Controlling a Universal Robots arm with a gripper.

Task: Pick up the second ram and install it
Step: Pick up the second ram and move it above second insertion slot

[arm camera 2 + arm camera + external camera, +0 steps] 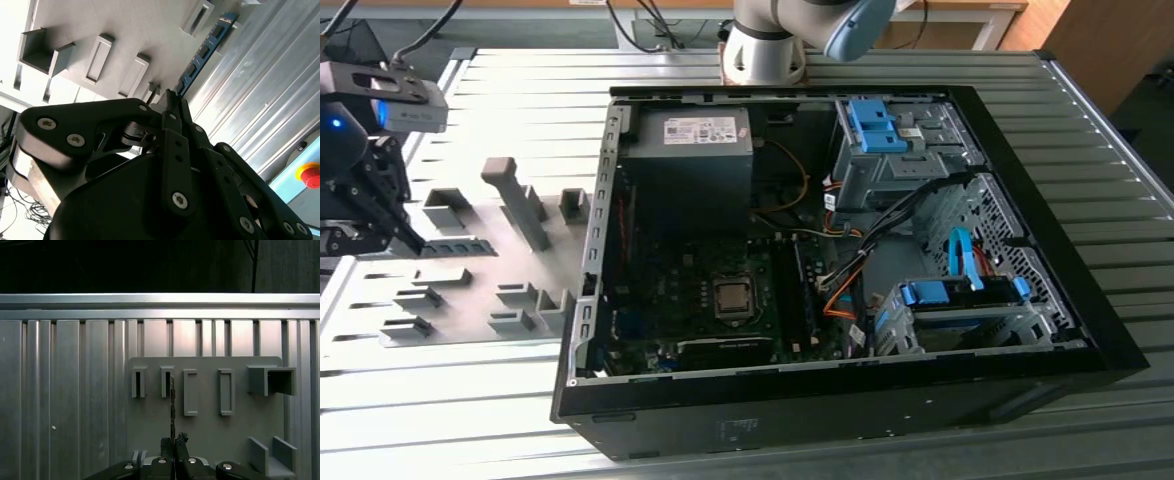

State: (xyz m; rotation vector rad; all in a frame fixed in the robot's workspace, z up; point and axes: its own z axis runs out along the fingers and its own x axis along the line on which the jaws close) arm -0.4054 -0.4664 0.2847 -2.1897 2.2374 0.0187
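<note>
The gripper [169, 96] is pressed together on the second ram [202, 52], pinching the middle of the blue-green stick across its flat faces. This happens over the grey fixture plate [210, 430] on the table [75, 390], well apart from the open computer case [1067, 300]. The stick has cleared the plate. It looks light and stiff but fragile. Held near the middle, the free ends could tilt, so the grip must be firm and stay off the contacts.
</note>
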